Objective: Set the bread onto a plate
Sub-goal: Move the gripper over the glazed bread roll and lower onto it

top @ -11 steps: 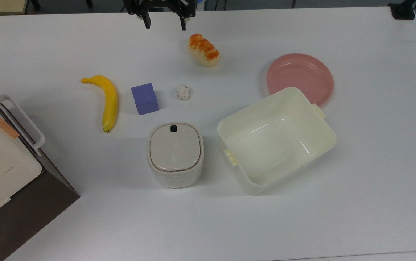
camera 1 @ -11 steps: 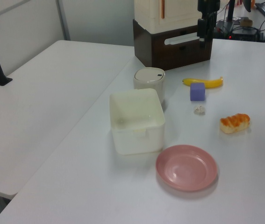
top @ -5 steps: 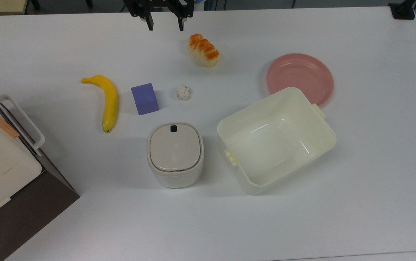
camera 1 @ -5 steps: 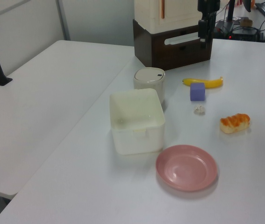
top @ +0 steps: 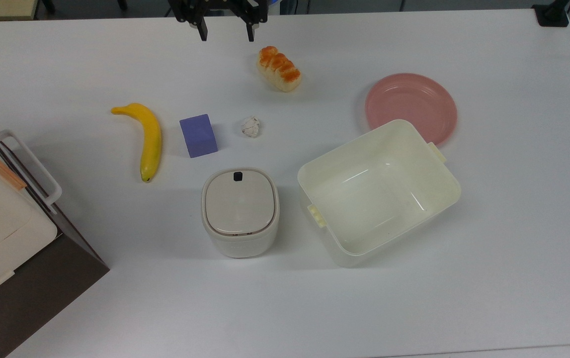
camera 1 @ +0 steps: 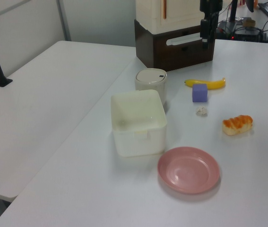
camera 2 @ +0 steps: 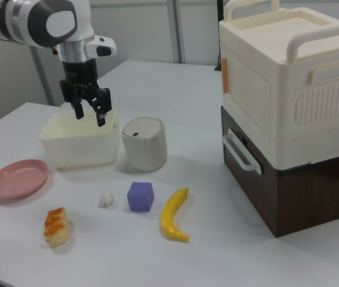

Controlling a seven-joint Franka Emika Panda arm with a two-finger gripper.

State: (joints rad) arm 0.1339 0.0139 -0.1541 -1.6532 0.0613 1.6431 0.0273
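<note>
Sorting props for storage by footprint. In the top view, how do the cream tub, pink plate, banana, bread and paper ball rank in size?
Largest to smallest in the top view:
1. cream tub
2. pink plate
3. banana
4. bread
5. paper ball

The tub stands taller, nearer the camera, which inflates it somewhat.

One overhead, two oblique from opposite ends, all sharing table [top: 285,308].

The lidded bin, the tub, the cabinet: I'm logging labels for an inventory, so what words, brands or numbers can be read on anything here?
None can be read.
The lidded bin has only a small dark mark on its lid, no lettering.
The cream tub, pink plate, bread and purple block are plain.
</note>
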